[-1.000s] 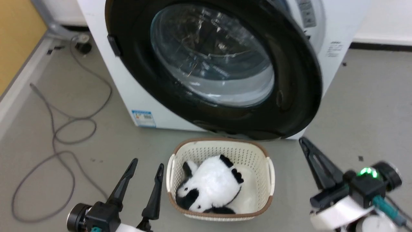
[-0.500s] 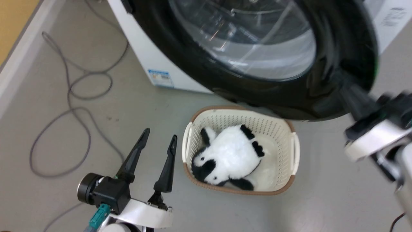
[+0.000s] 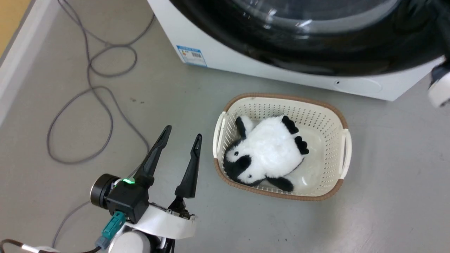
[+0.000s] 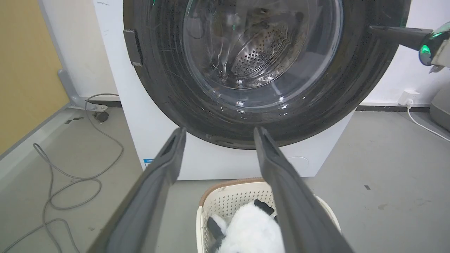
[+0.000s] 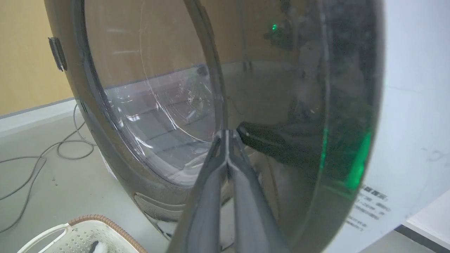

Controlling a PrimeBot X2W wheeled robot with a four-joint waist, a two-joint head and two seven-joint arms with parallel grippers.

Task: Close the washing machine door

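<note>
Count for you: one washing machine (image 4: pixel 218 161), one washing machine door (image 4: pixel 263 63), one basket (image 3: pixel 270 109), one plush panda (image 3: pixel 270 151), two grippers, one grey cable (image 3: pixel 111 119). The machine stands at 12 o'clock in the head view, its white body on a grey floor (image 3: pixel 386 175). One blue label sticker (image 3: pixel 191 55) sits low on its front at the left, one round cap (image 4: pixel 297 162) low at the right. The door covers nearly the whole front, and the steel drum shows through its glass. Its hinge block sits at the rim's 9 o'clock. I can't tell whether it's latched. Your left gripper (image 3: pixel 183 131) is released, fingers spread with nothing between them, at 7 o'clock in the head view and well clear of the door. Your right gripper (image 5: pixel 226 135) is clenched, tips pressed together on nothing. It sits at the door's outer face near the rim's 3 o'clock as the left wrist sees it. Contact can't be confirmed. Room: white wall behind, yellow panel (image 4: pixel 24 70) at 9 o'clock, one wall socket (image 4: pixel 407 95) at 3 o'clock. In the way: the basket is on the floor just in front of the machine, under the door's lower arc, at 3 o'clock of the left gripper. The panda lies inside it. The cable loops over the floor at 10 o'clock, apart from the basket.
</note>
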